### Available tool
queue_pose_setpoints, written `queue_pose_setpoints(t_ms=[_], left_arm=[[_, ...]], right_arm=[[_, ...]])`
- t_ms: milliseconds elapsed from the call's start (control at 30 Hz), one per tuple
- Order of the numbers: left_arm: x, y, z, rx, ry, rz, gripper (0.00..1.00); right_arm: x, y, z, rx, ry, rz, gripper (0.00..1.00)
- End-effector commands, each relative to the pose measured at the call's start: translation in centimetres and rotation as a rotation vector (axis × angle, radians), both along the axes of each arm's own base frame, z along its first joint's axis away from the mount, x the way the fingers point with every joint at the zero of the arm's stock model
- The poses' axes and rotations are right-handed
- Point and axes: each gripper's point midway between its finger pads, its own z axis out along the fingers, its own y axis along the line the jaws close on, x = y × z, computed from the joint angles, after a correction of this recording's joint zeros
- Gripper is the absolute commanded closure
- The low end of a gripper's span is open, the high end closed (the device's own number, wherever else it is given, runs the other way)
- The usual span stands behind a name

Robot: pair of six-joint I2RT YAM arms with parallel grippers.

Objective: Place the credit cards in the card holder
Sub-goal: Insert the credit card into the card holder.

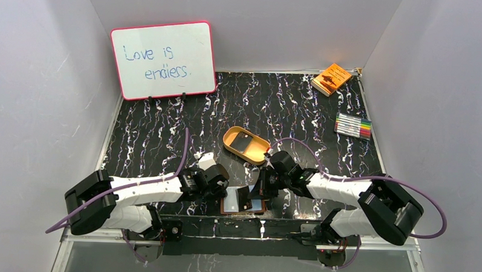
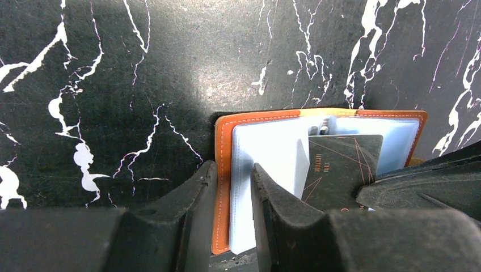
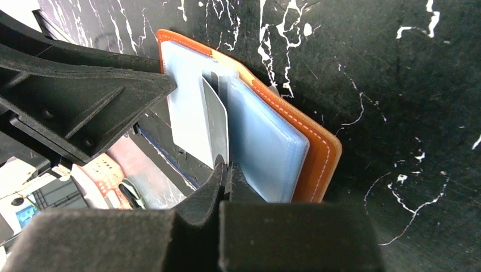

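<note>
The card holder [image 1: 229,206] lies open and flat near the table's front edge, with an orange-brown leather cover [image 2: 222,170] and clear sleeves [image 3: 266,141]. My right gripper [image 1: 258,190] is shut on a black card [image 2: 340,164] with thin orange lines. It holds the card on edge, its far end in among the sleeves. In the right wrist view [image 3: 227,165] that card [image 3: 207,122] looks grey. My left gripper [image 2: 232,165] stands slightly open over the holder's left edge, one finger on a sleeve page and the other beside the cover. No pale blue-white card shows.
A tan oval tray [image 1: 229,137] behind the grippers holds a dark rectangular card [image 1: 245,142]. An orange booklet [image 1: 331,78], a marker set [image 1: 353,125] and a whiteboard [image 1: 162,59] stand further back.
</note>
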Motion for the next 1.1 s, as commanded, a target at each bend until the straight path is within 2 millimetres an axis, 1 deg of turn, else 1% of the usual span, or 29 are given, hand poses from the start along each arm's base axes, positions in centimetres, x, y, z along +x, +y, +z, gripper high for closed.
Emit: queue_pose_setpoints(t_ms=[0,233,333,533,633,933,1067], left_arm=[[-2.1,3.9,-2.8,0.163,0.077,-0.024,0.75],[-2.0,3.8,-2.5,0.163,0.071,-0.026,0.75],[-1.8,4.0,-2.0,0.165,0.063,-0.015,0.75],[-1.6,4.5,-0.4,0.135,0.027,0.016,0.75],[-1.7,5.0,-0.1,0.128,0.023,0.027,0.75],[-2.6,5.9,-1.0,0.137,0.056,0.040,0.75],[-3.2,6.1,-1.8,0.153,0.089,0.031,0.79]], right_arm=[[1.2,0.5,0.1,0.001,-0.024,-0.035,1.00],[1.3,0.8,-0.2,-0.001,-0.006,-0.040,1.00],[1.4,0.8,-0.3,-0.002,-0.006,-0.045,1.00],[1.4,0.6,-0.5,-0.006,0.000,-0.064,1.00],[1.4,0.6,-0.6,-0.004,0.005,-0.067,1.00],[1.6,1.1,-0.7,0.000,0.014,-0.070,1.00],[1.7,1.2,-0.8,0.000,0.022,-0.079,1.00]])
